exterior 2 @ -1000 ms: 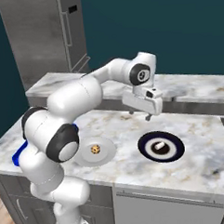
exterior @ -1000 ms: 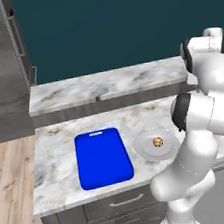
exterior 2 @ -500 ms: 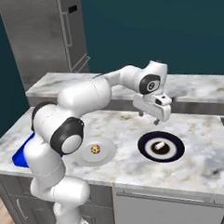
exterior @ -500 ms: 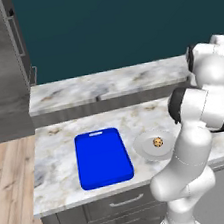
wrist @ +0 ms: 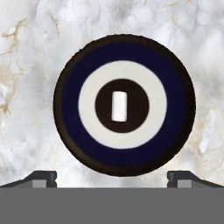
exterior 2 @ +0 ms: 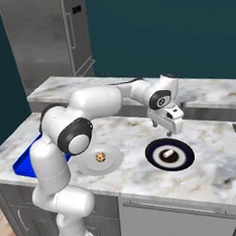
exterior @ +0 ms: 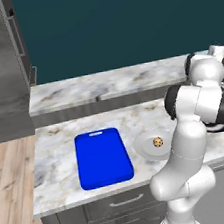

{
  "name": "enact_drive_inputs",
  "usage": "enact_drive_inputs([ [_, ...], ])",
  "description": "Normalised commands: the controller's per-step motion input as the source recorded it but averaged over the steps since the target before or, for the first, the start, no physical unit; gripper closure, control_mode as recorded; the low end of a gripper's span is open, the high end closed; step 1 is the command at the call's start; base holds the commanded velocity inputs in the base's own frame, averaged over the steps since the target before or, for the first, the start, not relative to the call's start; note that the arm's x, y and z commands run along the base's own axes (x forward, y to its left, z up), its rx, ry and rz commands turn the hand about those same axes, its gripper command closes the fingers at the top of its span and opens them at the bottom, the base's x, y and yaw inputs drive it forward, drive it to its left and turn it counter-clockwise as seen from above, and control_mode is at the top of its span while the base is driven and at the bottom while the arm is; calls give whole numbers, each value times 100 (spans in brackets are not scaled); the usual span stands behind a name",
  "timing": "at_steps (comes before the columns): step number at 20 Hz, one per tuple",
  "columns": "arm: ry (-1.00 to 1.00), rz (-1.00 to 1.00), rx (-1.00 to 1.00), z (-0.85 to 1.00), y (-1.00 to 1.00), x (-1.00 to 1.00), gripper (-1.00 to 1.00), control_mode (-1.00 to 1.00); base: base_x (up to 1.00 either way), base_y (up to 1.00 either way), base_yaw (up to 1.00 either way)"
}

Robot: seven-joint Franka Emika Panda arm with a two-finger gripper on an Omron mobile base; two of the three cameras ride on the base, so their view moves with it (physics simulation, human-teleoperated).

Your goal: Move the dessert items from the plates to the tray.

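The dark navy plate (exterior 2: 153, 155) (wrist: 177, 105) lies on the marble counter with the small white cylinder (exterior 2: 167, 153) (wrist: 119, 106) lying in its dark middle. My gripper (exterior 2: 171, 132) (wrist: 112, 178) hangs above this plate's far edge, pointing down, open and holding nothing. The fingertips (wrist: 42, 177) stand wide apart below the plate in the hand view. The tan chip cookie (exterior: 158, 142) (exterior 2: 99, 157) rests on the pale plate (exterior: 141, 143) (exterior 2: 87, 163). To that plate's left is the bright blue tray (exterior: 103, 157) (exterior 2: 27, 162), partly hidden behind the arm in the right base view.
A raised marble ledge (exterior: 105, 84) runs along the back of the counter, with a dark wall behind it. A tall grey cabinet (exterior 2: 47, 40) stands at the far left. Drawers (exterior: 117, 209) sit under the counter's front edge.
The arm has swung right and lower, bringing the gripper from over the counter's middle to just above the navy plate. Plates, desserts and tray stay put.
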Motion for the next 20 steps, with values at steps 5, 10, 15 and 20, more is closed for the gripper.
enact_drive_inputs([
  [5,-2,-8,-4,-39,-22,17,-100,-100,0,0,0],
  [10,0,-5,0,-28,-14,20,-100,-100,0,0,0],
  [15,0,-1,0,-32,-23,29,-100,-100,0,0,0],
  [20,0,0,0,-28,-26,9,-100,-100,0,0,0],
])
